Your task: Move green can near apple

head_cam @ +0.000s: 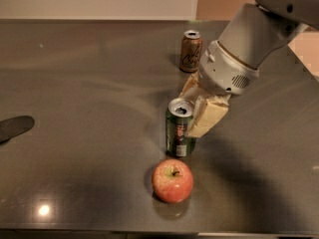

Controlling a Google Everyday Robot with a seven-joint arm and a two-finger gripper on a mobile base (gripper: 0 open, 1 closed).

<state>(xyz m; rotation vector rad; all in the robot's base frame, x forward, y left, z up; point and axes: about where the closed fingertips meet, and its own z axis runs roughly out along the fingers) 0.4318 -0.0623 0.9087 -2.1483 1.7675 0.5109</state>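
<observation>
The gripper [193,114] is opening beside the upright green can [178,133], its pale fingers [205,119] on the can's right side. The can sits just behind the apple [172,180] on the tabletop [89,108].

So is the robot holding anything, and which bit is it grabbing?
No, it isn't holding the green can. The gripper sits at the can's upper right, behind the apple, and its jaws are opening beside the can's upper part by the rim.
</observation>
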